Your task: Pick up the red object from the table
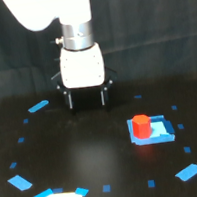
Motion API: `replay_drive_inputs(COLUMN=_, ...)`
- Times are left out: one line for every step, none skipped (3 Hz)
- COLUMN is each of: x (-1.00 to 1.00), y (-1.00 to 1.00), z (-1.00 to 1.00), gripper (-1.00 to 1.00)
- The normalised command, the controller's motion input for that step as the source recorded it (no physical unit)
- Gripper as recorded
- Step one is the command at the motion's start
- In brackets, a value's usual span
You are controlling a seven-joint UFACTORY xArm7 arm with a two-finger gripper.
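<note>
Item: red block [141, 126], standing on the blue patch [159, 131] of the black counter [93, 152], toward the exterior view's right. End effector [86, 99]: fingers spread, empty, well apart from the block. Step: approach. Next: travel over the block, then descend.

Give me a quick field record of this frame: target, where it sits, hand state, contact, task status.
target: red object, small red-orange block, upright
location: on the table, resting on the blue patch, toward the exterior view's right
hand: hand under the white arm body, fingers pointing down, open with nothing between them
hand position: above the table near the back, to the exterior view's left of the red object
contact: none, hand and red object clearly apart
other marks: small blue tape pieces scattered over the table
status: not yet picked up
</note>
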Motion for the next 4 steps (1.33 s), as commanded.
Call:
replay_drive_inputs(x=0.48, y=-1.00, z=-0.92, gripper=-0.35)
replay_drive_inputs(x=0.91, y=-1.00, z=-0.04, gripper=0.64)
replay_drive_inputs(x=0.86, y=-0.67, z=-0.09, gripper=0.27)
replay_drive_inputs(x=-0.01, y=-1.00, z=-0.39, gripper=-0.95)
